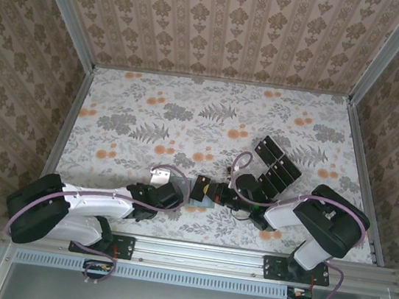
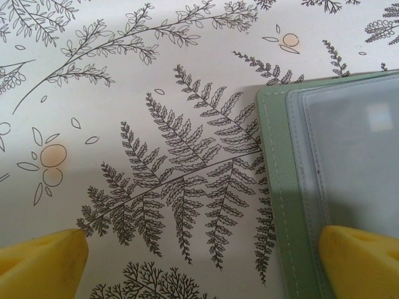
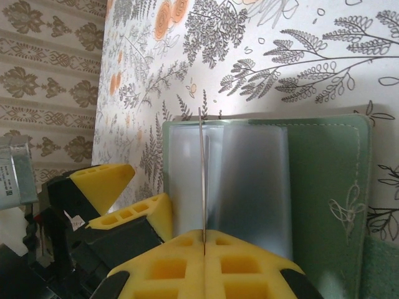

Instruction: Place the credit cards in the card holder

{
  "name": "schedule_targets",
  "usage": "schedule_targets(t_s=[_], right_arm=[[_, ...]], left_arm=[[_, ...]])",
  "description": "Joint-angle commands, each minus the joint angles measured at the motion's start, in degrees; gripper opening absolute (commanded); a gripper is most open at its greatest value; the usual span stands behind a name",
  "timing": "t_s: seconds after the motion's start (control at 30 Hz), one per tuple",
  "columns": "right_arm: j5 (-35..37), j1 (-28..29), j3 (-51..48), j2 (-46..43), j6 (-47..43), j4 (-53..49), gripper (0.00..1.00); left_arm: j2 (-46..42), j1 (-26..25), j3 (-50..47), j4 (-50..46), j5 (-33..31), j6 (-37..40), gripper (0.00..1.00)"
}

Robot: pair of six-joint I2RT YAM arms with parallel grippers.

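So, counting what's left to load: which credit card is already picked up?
The card pinched edge-on in the right gripper, upright over the open card holder; the other cards sit grouped farther back.

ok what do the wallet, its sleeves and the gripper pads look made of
Wallet: matte sage-green, soft-looking, with a stitched edge and a line motif; faux leather or fabric, hard to say which. Sleeves: clear glossy plastic, judging by the glare. Pads of the right gripper: matte yellow, moulded with square cells; probably foam or soft rubber.
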Motion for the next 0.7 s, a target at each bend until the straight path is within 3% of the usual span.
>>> schedule_targets(t_s=[0.0,0.67], right_arm=[[1.1,0.5,-0.7,1.2,0.5,1.8,0.00],[-1.6,1.1,-1.1,3.2,1.9,5.3,0.00]], left_arm=[[0.8,-0.4,-1.4,-2.5,0.0,-0.6,1.00],[0.8,-0.6,-1.6,-2.5,0.0,-0.8,1.00]])
